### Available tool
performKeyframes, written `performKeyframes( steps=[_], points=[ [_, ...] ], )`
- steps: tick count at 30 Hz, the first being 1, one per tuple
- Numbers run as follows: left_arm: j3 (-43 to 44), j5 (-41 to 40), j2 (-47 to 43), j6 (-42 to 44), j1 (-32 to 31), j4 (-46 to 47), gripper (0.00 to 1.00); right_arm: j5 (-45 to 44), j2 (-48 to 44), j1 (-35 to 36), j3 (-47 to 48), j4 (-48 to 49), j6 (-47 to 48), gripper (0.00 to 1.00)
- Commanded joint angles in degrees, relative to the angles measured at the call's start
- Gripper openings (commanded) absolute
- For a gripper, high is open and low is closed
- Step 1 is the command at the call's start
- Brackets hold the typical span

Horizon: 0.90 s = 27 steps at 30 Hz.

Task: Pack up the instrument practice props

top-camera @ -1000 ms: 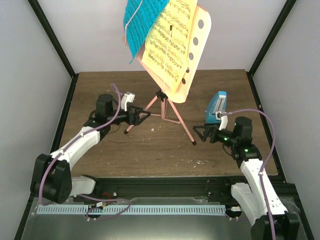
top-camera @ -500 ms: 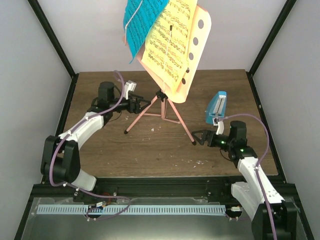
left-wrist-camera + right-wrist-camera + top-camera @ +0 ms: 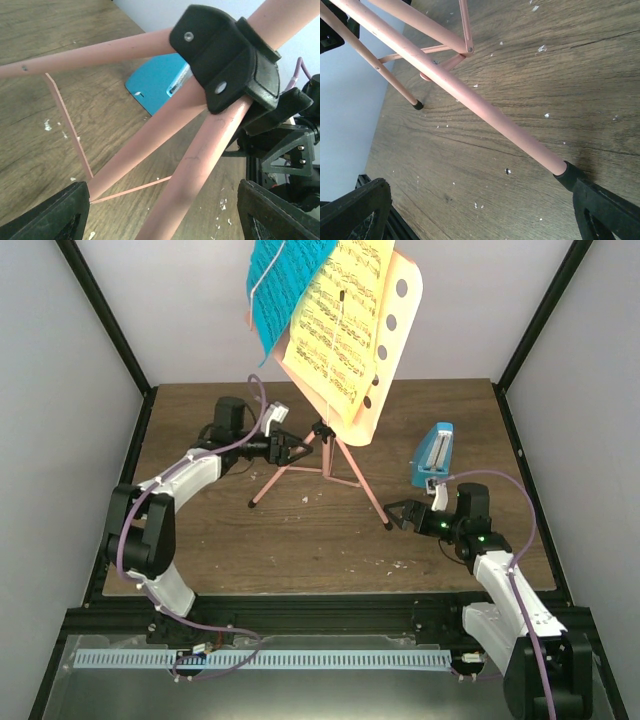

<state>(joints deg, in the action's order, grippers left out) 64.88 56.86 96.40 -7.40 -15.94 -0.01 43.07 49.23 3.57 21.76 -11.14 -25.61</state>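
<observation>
Surveying from the top external view: nothing is packed yet. The music stand (image 3: pixel 322 430) stands fully erected at the middle of the table (image 3: pixel 200 530), its salmon-pink desk (image 3: pixel 397 325) punched with round holes. A blue sheet (image 3: pixel 280 285) and a yellow sheet (image 3: pixel 340 325), both thin printed paper, lean on that desk. The metronome (image 3: pixel 433 455), a small blue wedge, stands upright on the table to the stand's right, well apart from its legs. My left fingers (image 3: pixel 290 440) sit just beside the tripod's hub; my right fingers (image 3: pixel 397 506) sit at the tip of the nearest leg. Collapsing the stand, taking the sheets off and stowing the metronome all remain, in my judgement. No container is visible.

Left wrist view: my left fingers (image 3: pixel 50 215) are spread wide, flanking the smooth pink tubular legs below the black moulded hub (image 3: pixel 225 60). They grip nothing.

Right wrist view: my right fingers (image 3: pixel 355 210) are spread to their fullest and hold nothing. A round pink leg (image 3: pixel 470 97) ends in a black rubber foot (image 3: pixel 567 175) close against one finger; contact cannot be confirmed. The wood-grain table carries pale flecks.
</observation>
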Motion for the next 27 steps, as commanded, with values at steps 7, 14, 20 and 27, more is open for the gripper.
performKeyframes(
  steps=[7, 14, 20, 27],
  points=[
    [4.58, -3.97, 1.74, 9.44, -3.46, -8.98, 0.69, -1.65, -0.06, 0.55, 1.68, -0.76, -1.03, 1.00],
    [2.75, -8.82, -0.54, 10.52, -4.91, -8.74, 0.48, -2.02, 0.38, 0.56, 1.48, -0.36, -1.25, 1.00],
    [0.03, -16.80, -3.44, 11.65, -5.63, -9.21, 0.38, -2.29, 0.34, 0.51, 1.35, 0.17, -1.86, 1.00],
    [-3.31, -21.38, -7.53, 10.34, -6.24, -7.56, 0.24, -2.38, -0.16, 0.65, 1.03, 0.24, -2.07, 1.00]
  ],
)
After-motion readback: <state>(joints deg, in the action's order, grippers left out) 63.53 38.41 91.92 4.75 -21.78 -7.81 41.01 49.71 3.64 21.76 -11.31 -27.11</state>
